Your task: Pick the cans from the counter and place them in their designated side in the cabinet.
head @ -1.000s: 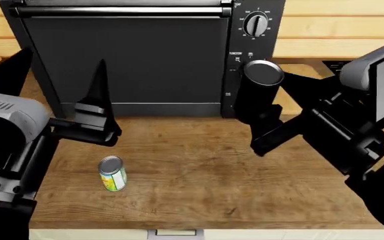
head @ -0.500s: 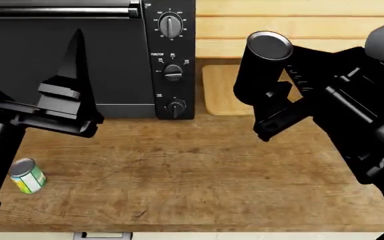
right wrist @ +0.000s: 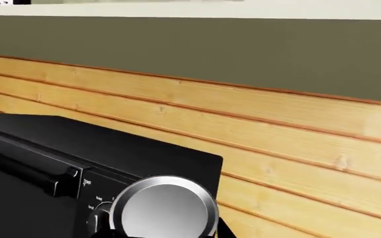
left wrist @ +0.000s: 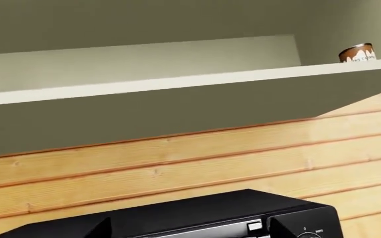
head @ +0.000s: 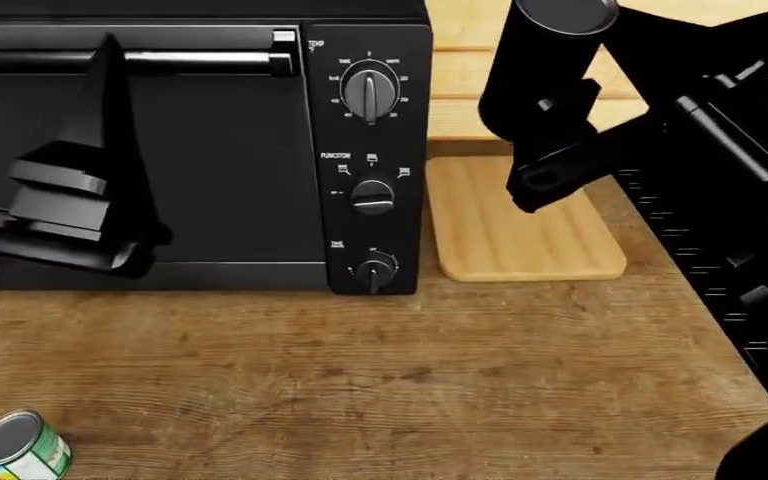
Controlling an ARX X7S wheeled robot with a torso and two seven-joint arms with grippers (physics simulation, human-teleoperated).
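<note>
My right gripper (head: 551, 125) is shut on the tall black can (head: 544, 60) and holds it upright, high above the pale cutting board. The can's silver top fills the bottom of the right wrist view (right wrist: 164, 206). The shorter can with the green-yellow-white label (head: 17, 452) stands upright on the brown counter (head: 398, 380) at the near left corner of the head view. My left gripper (head: 97, 150) is open and empty in front of the oven door, well above that can. The left wrist view shows the open cabinet's pale shelf (left wrist: 177, 82) overhead.
A black toaster oven (head: 224, 150) stands at the back left, with a pale cutting board (head: 518, 230) beside it. A brown can (left wrist: 357, 52) sits on the cabinet shelf. A wooden plank wall (right wrist: 277, 134) runs below the cabinet.
My right gripper has lifted the black can higher. The head view has tilted up, so the labelled can has slid to the bottom left corner. The left gripper stays open.
</note>
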